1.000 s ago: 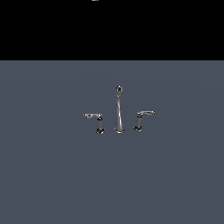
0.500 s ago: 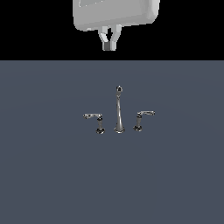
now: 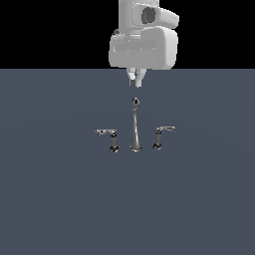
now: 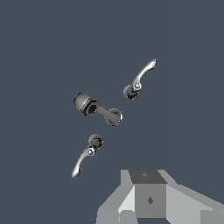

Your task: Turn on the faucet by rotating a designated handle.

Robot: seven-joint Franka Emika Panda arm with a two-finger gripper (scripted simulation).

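The chrome faucet (image 3: 135, 127) stands on the grey floor, its tall slim spout ending in a dark tip. The handle (image 3: 164, 131) sits on a short post at the exterior view's right of the spout, its arm pointing right. A mirror twin lever (image 3: 107, 133) stands on the other side. My gripper (image 3: 135, 79) hangs above and behind the spout tip, touching nothing, fingers together and shut. The wrist view looks down on the spout (image 4: 98, 109) with one lever (image 4: 140, 78) on each side (image 4: 85, 157); I cannot tell which is the handle there.
The flat grey floor (image 3: 60, 199) spreads out all around the faucet, with black background above it. The white arm body (image 3: 143, 47) rises above the gripper.
The arm has come down into view from the top, and the gripper now hangs lower, close above the spout tip. The faucet has not moved.
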